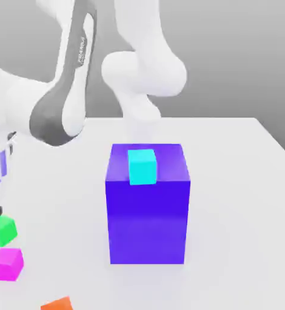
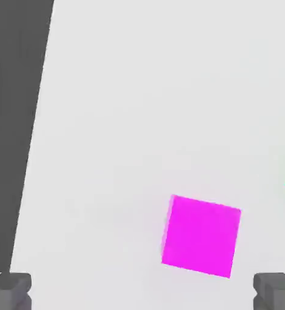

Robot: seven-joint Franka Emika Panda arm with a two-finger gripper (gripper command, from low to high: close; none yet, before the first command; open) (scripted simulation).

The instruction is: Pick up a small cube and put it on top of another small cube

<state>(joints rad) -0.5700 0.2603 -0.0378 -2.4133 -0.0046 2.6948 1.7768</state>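
Hand view: claw (image 2: 142, 290) spread wide and empty above the worktop (image 2: 139, 91); magenta cube (image 2: 201, 235) lies off-centre between the fingertips. Centre over it and square the fingers to its faces before descending.

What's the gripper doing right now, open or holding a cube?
Gripper: open, holding nothing; the magenta cube lies on the table, free between the spread fingers.

I see a bright pink small cube (image 1: 6, 264), a green cube (image 1: 2, 230), an orange cube (image 1: 58, 304), a light blue cube (image 1: 142, 166), a big blue-purple block (image 1: 148, 218), and a white surface (image 1: 242, 212).
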